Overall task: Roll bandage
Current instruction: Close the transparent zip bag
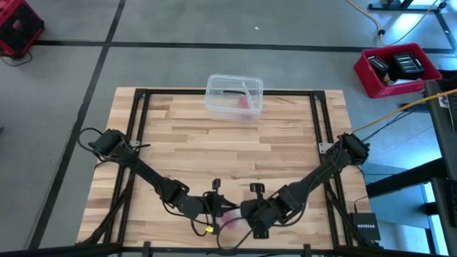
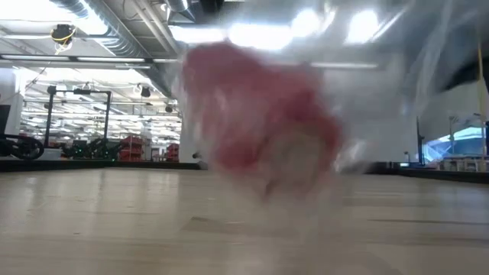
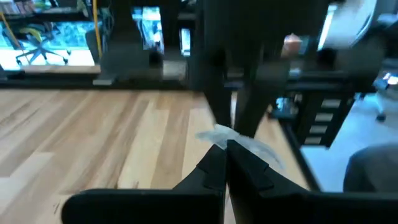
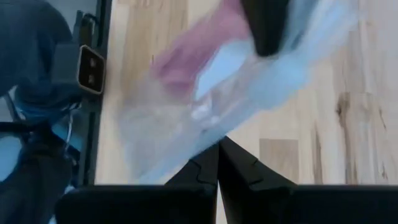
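On your wooden table (image 1: 214, 153), a clear box (image 1: 234, 96) sits at the far edge. Both grippers meet at the near edge: left gripper (image 3: 225, 149) and right gripper (image 4: 218, 144) each pinch the clear wrapper (image 4: 249, 81), the pink bandage (image 4: 196, 53) inside.

Bandage (image 1: 232, 220): pink, bunched inside clear wrapper (image 4: 249, 81); near table's (image 1: 214, 157) front edge, between grippers.

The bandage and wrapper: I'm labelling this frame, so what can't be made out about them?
- High view: bandage is a small pink spot half hidden between the left gripper and right gripper; shape unreadable.
- Right wrist view: clear wrapper smeared over pink; edges unclear.
- Low view: pink blur inside the clear wrapper; unidentifiable.
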